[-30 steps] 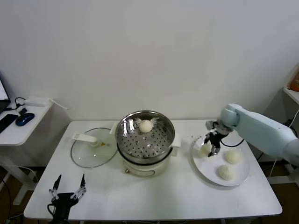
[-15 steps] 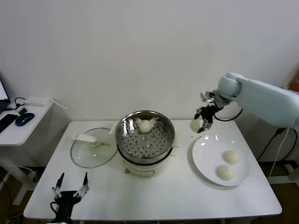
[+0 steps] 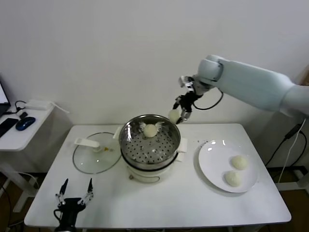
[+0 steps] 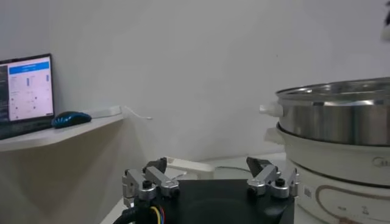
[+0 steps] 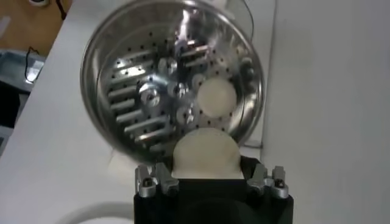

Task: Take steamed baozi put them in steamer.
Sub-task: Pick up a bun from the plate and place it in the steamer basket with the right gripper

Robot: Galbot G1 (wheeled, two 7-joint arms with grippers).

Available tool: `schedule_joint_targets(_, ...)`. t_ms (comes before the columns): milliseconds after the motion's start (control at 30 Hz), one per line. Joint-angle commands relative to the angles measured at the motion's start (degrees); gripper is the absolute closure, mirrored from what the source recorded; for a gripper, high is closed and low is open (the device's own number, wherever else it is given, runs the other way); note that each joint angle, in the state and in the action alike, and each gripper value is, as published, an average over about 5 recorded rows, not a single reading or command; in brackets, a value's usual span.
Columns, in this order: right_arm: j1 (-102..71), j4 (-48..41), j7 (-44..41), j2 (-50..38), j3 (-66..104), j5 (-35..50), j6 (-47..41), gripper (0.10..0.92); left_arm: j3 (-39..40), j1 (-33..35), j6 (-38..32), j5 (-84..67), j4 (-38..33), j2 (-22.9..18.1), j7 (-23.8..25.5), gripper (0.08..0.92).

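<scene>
Nearest the robot, the left gripper point(image 3: 73, 195) hangs at the table's front left corner with its fingers spread apart and nothing between them. The white table point(image 3: 159, 205) carries, from left to right, a flat glass lid point(image 3: 96, 155) with a white handle, the steamer point(image 3: 150, 140) on its white pot base, and a round white plate point(image 3: 215, 166). In the left wrist view the pot base shows faint grey printing low on its wall, too small to read. Two steamed baozi point(image 3: 236, 169) lie on the plate, and another bun point(image 3: 150, 130) sits inside the steamer near its back wall.

The right gripper point(image 3: 179, 115) is in the air just over the steamer's back right rim, its fingers clamped on the held baozi point(image 3: 174, 115). Half a second ago this gripper held the bun above the gap between steamer and plate; a second ago it was down at the plate, which then bore three buns.

Behind stands a plain white wall. To the left a side desk point(image 3: 19, 128) holds a blue mouse point(image 3: 25, 123) and a laptop point(image 4: 25, 91) with a lit screen whose text cannot be read.
</scene>
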Motion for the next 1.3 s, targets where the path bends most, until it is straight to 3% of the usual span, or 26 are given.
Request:
schedule_joint_targets(33, -7.0, -8.3, 0.4, 14.2, 3.8, -1.0, -0.4, 0.318, -0.3, 0.1, 0.1, 0.2, -0.3, -0.1, 0.0, 0.177)
schedule_joint_targets(400, -11.5, -11.5, 0.3, 18.3, 5.2, -3.7, -0.1, 0.32, -0.8, 0.3, 0.1, -0.1, -0.1, 0.1, -0.1, 0.177)
schedule_joint_targets(1300, -13.3, -10.2, 0.3, 16.5, 4.5, -5.7, 0.1, 0.316, -1.1, 0.1, 0.4, -0.1, 0.3, 0.1, -0.2, 0.177)
